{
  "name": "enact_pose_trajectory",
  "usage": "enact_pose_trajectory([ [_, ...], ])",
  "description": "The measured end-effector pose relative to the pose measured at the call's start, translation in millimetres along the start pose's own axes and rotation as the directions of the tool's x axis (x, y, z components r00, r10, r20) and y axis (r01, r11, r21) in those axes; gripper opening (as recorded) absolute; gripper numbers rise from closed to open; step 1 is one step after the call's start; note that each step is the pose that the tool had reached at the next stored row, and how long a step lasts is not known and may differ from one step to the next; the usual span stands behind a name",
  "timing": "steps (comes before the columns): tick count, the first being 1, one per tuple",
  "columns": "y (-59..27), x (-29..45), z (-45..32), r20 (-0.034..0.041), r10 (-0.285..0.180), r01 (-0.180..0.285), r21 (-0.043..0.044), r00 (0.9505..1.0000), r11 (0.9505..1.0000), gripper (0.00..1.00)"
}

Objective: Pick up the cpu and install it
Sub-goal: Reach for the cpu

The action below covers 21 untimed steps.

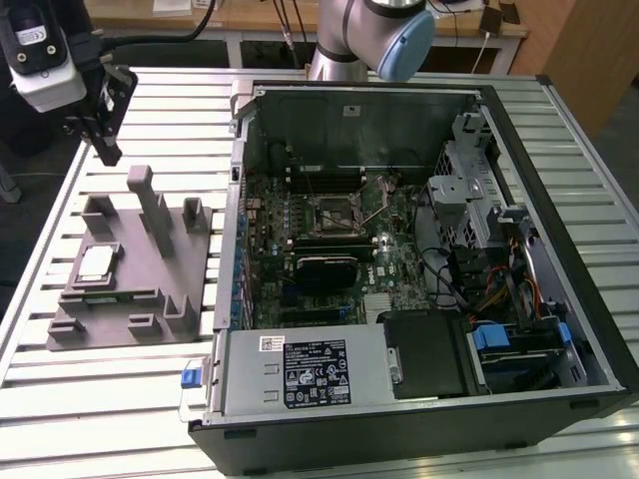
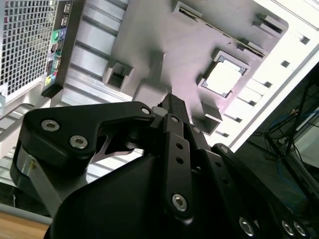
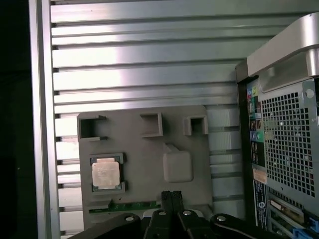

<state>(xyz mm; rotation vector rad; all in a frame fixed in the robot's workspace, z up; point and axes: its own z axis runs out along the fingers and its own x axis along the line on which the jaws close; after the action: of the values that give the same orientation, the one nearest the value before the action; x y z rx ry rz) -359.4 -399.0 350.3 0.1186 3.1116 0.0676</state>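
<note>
The cpu (image 1: pixel 95 263), a thin square chip with a pale silver top, lies flat in a recess of the grey fixture block (image 1: pixel 150 289) on the exterior view's left. Both wrist views show the cpu (image 2: pixel 223 77) (image 3: pixel 105 173) seated in the fixture (image 3: pixel 144 149). My gripper (image 1: pixel 107 155) hangs in the air above the fixture's far end, well above the chip and apart from it. Its black fingers (image 3: pixel 170 195) are pressed together and hold nothing. The motherboard socket (image 1: pixel 334 212) sits inside the opened computer case, its metal frame around it.
The open computer case (image 1: pixel 559 329) takes up the middle and the exterior view's right, with a power supply (image 1: pixel 300 371) at its near side and drive cages and cables at the right. Upright posts (image 1: pixel 150 195) rise from the fixture. All rests on a slatted aluminium table (image 1: pixel 100 399).
</note>
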Motion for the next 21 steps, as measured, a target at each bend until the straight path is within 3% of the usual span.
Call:
enact_pose_trajectory([
  [13, -2.5, 27.1, 9.4, 0.0001, 0.0, 0.0, -0.0001, 1.0, 1.0, 0.11],
  [21, -3.5, 33.8, 21.1, 0.0, 0.0, 0.0, 0.0, 1.0, 1.0, 0.11],
])
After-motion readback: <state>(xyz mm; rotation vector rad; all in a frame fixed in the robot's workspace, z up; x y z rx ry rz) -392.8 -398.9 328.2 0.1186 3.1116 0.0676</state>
